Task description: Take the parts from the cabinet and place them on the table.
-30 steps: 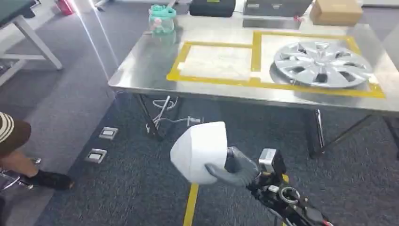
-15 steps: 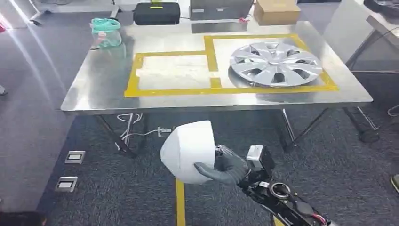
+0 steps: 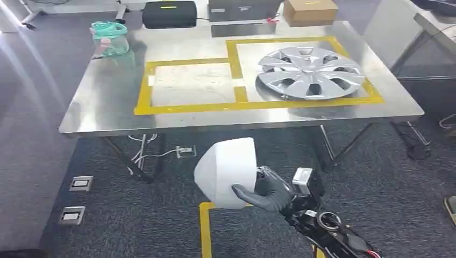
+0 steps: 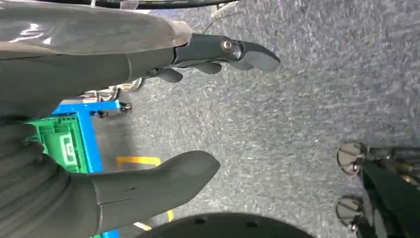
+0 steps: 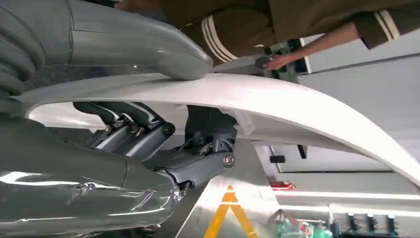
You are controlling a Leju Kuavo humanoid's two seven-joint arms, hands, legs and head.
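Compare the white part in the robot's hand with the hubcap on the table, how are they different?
The white part is plain, smooth and matte; the hubcap is silver and glossy, with spokes and openings. The white part is held off the floor by the right hand, short of the table; the hubcap lies flat on the table inside the larger yellow-taped box. The hubcap looks wider. Both have curved shells.

Workshop or robot test bay, not a home. Grey carpet tile floor point(image 3: 64, 145) with metal floor sockets point(image 3: 80, 184) near left and yellow tape lines point(image 3: 205, 231). Steel worktable point(image 3: 97, 102) marked into taped yellow bays point(image 3: 188, 107) — a silver wheel cover point(image 3: 309, 73) lies in the right one. Far edge: black case point(image 3: 169, 14), cardboard box point(image 3: 310, 11). Loose cables point(image 3: 142, 153) under the table.
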